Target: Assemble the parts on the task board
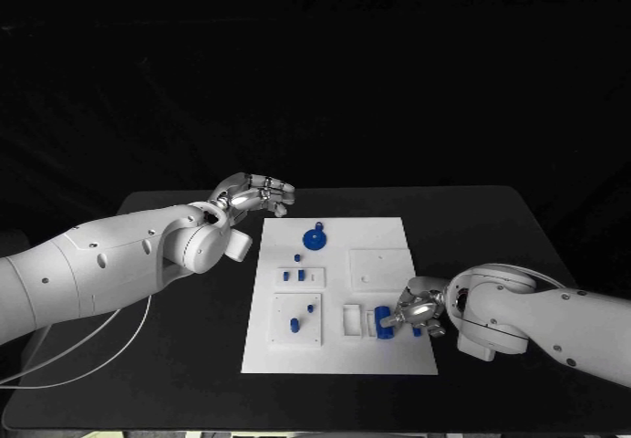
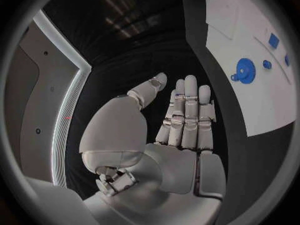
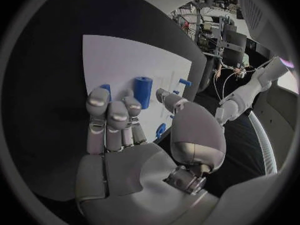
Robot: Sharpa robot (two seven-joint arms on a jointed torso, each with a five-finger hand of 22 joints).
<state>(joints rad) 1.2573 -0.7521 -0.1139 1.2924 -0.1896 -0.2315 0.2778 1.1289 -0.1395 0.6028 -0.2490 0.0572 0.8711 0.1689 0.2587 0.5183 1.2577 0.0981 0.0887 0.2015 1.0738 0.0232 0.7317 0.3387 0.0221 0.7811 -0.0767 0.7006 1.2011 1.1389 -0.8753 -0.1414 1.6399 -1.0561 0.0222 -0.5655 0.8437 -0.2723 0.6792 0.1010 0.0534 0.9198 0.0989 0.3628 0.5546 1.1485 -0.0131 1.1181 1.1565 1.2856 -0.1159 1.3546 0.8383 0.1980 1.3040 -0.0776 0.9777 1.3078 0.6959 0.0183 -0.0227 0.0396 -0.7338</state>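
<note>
One blue cylinder (image 3: 142,91) just beyond right hand (image 3: 134,135) fingertips.

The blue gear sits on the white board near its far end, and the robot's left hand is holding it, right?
Not quite. The blue gear does sit near the far end of the task board, but the left hand holds nothing; the head view shows it off the board's corner, apart from the gear.

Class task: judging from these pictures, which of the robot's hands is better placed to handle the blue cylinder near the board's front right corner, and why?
Probably the right. The right hand hovers over the task board right beside the blue cylinder, fingers nearly at it. The left hand is off the board's far left corner, holding nothing.
</note>
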